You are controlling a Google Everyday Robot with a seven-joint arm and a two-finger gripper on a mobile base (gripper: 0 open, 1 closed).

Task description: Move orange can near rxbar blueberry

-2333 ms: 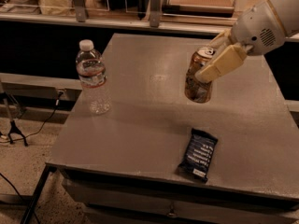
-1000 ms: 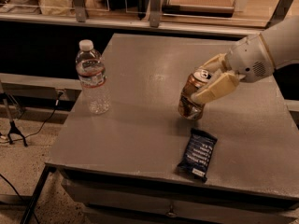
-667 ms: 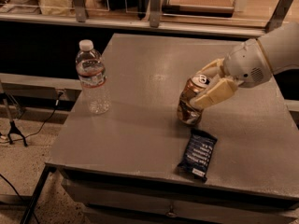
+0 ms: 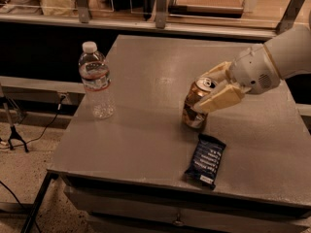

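Observation:
The orange can (image 4: 194, 109) stands upright on the grey table (image 4: 141, 110), right of centre, its silver top with pull tab showing. My gripper (image 4: 208, 92) comes in from the right, its cream fingers (image 4: 218, 98) opening around the can's upper part. The rxbar blueberry (image 4: 206, 159), a flat dark navy wrapper with white text, lies just in front of the can near the table's front edge, a small gap from the can's base.
A clear plastic water bottle (image 4: 96, 81) stands upright at the table's left side. A counter with boxes and racks (image 4: 160, 4) runs along the back. Cables and a stand foot (image 4: 14, 135) lie on the floor at the left.
My gripper has carried the can forward and a little left, down toward the blue bar. The can now stands just behind the bar. The bottle and bar have not moved.

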